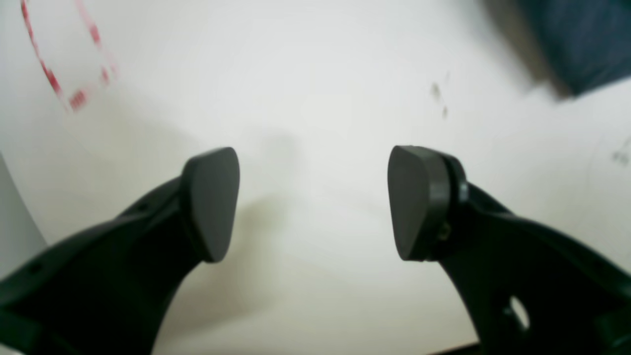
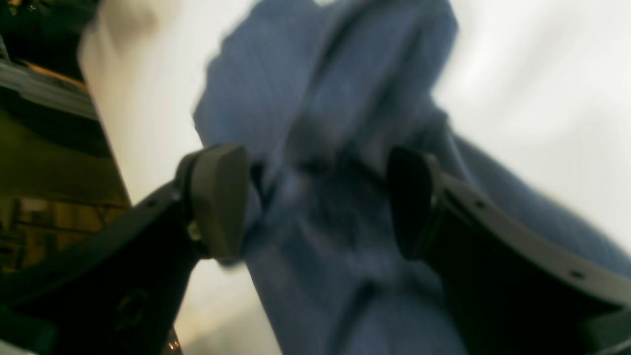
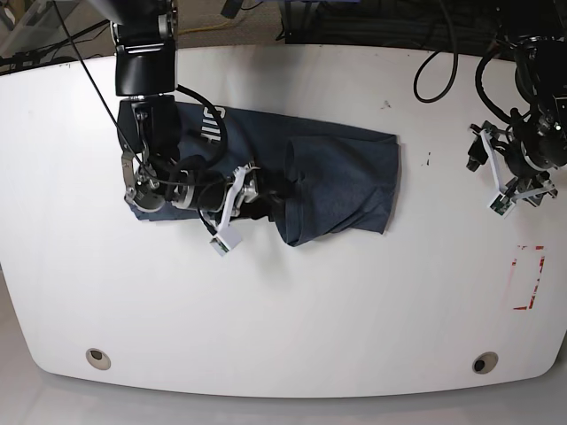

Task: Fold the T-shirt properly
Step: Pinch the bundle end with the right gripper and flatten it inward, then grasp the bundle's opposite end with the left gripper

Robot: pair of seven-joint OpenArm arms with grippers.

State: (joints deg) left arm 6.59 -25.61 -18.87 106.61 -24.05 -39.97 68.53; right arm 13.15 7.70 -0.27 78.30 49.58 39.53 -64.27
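The T-shirt [image 3: 341,181] lies partly folded on the white table, dark navy, with white lettering near its left end. My right gripper [image 3: 232,211] hangs over the shirt's left-middle part. In the right wrist view its jaws [image 2: 318,197] stand wide, open, with blurred blue fabric [image 2: 320,98] below and between the pads; no grip shows. My left gripper [image 3: 493,173] is off to the right of the shirt, apart from it. In the left wrist view it [image 1: 313,197] is open over bare table, and a dark corner of the shirt [image 1: 581,44] shows at the top right.
A red tape outline [image 3: 529,279] marks the table [image 3: 292,310] near its right edge and also appears as red tape [image 1: 64,74] in the left wrist view. Two round holes [image 3: 98,358] sit near the front edge. Cables and clutter lie beyond the far edge.
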